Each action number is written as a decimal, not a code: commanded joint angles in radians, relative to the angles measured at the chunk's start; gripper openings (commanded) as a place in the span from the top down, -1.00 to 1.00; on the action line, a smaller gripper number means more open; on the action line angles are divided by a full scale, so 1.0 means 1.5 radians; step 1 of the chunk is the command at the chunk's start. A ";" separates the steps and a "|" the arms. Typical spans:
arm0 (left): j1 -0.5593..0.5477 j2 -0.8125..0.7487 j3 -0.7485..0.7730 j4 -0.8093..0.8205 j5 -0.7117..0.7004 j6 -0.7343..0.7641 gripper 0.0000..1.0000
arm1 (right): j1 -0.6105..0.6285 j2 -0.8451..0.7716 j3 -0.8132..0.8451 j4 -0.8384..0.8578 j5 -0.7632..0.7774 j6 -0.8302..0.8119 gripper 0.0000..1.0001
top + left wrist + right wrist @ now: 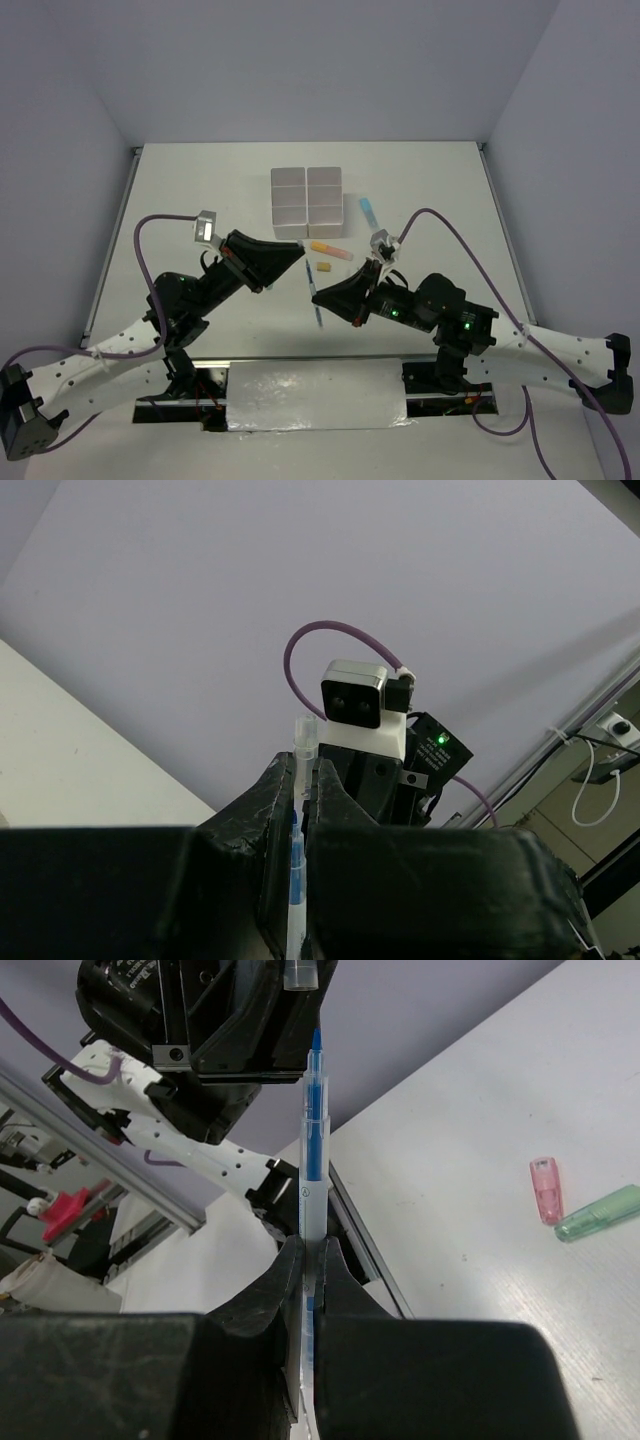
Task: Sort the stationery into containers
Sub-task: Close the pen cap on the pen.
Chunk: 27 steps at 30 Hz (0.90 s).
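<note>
Top view: the blue pen (310, 280) is held aloft near the containers (306, 202); left wrist: the left gripper (303, 770) pinches its clear cap (305, 735); right wrist: the right gripper (309, 1252) clamps the pen, so cap and tip should be kept coaxial.

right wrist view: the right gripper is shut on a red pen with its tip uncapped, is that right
No, the pen is blue, not red. The right wrist view shows the right gripper shut on it, its tip uncapped.
</note>
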 commanded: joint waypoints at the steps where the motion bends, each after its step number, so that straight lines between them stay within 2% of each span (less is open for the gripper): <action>1: -0.002 0.000 0.015 0.053 0.004 -0.008 1.00 | 0.008 0.001 0.034 0.003 0.005 -0.011 1.00; 27: -0.002 0.003 0.012 0.028 0.007 0.004 1.00 | 0.012 0.009 0.057 -0.021 0.024 -0.018 1.00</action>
